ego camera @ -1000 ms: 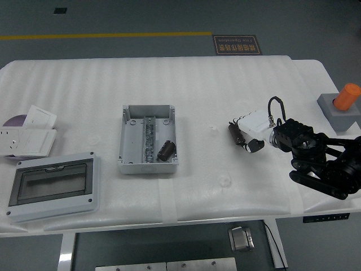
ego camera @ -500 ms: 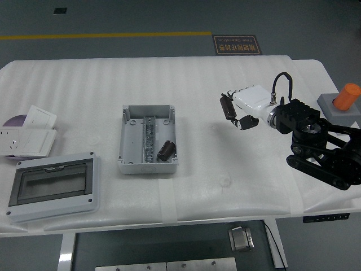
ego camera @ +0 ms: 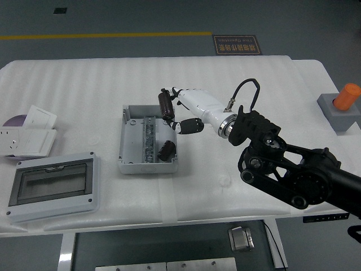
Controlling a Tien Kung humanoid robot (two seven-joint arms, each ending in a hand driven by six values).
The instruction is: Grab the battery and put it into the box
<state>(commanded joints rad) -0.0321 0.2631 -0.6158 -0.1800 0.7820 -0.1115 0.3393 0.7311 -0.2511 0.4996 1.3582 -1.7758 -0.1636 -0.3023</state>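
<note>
My right hand (ego camera: pixel 179 110) is out over the white table (ego camera: pixel 237 84), arm coming in from the lower right. Fingers pinch a dark cylindrical battery (ego camera: pixel 167 105), held roughly upright, w/ thumb below and the other fingertips at its top. Battery hangs just above the far right corner of the grey box (ego camera: pixel 148 138), near its rim; can't tell if it touches the wall.

Box is open, lid off, w/ a metal rail running down its middle. A second dark battery (ego camera: pixel 165 150) already lies inside, in the right compartment twd the near side, tilted.

Left of the box, near the table's front edge, sits a grey enclosure w/ a clear window cover (ego camera: pixel 52 186). Beyond it, at the left edge, a stack of white switch/socket plates (ego camera: pixel 31 135) w/ a purple disc (ego camera: pixel 16 120) partly hidden under them.

Far right: grey block (ego camera: pixel 337 113) w/ an orange cylinder (ego camera: pixel 347 96) stuck in it, leaning, well apart from my hand.

Floor past the table has a yellow line (ego camera: pixel 107 36) and a dark sign (ego camera: pixel 237 44).
</note>
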